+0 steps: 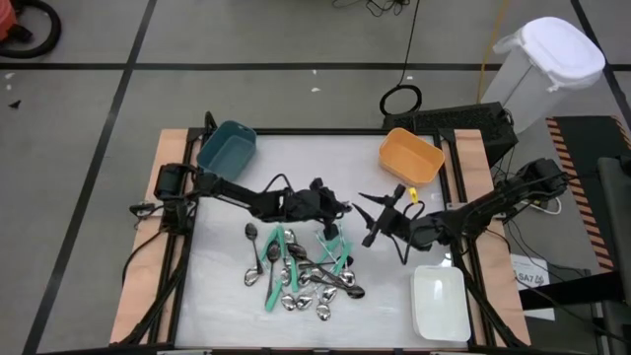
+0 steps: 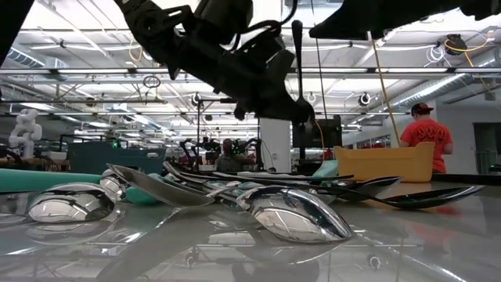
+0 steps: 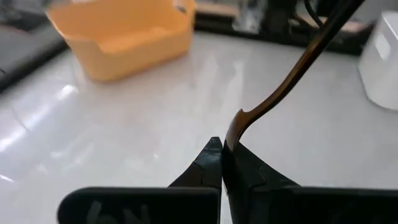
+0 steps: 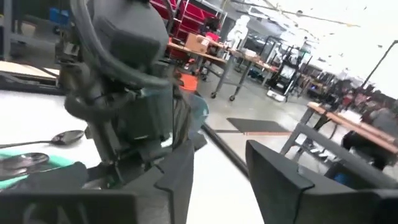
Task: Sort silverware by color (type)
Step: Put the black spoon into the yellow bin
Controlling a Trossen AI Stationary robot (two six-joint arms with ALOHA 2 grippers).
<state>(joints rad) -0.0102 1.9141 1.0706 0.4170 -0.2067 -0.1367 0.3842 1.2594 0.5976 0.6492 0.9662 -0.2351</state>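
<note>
Dark-handled utensil (image 3: 292, 74) stands pinched in the left gripper (image 3: 222, 155), lifted above the table (image 1: 394, 316) centre beside the silverware pile (image 1: 301, 271); the right gripper (image 4: 217, 168), fingers apart and holding nothing, faces it near the orange bin (image 1: 411, 156)

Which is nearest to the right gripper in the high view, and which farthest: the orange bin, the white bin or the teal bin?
Measured from the right gripper, near the table's middle:
1. The orange bin, at the back, on the right.
2. The white bin, at the front right corner; farther than the orange one.
3. The teal bin, at the back left corner, clearly farthest.
</note>
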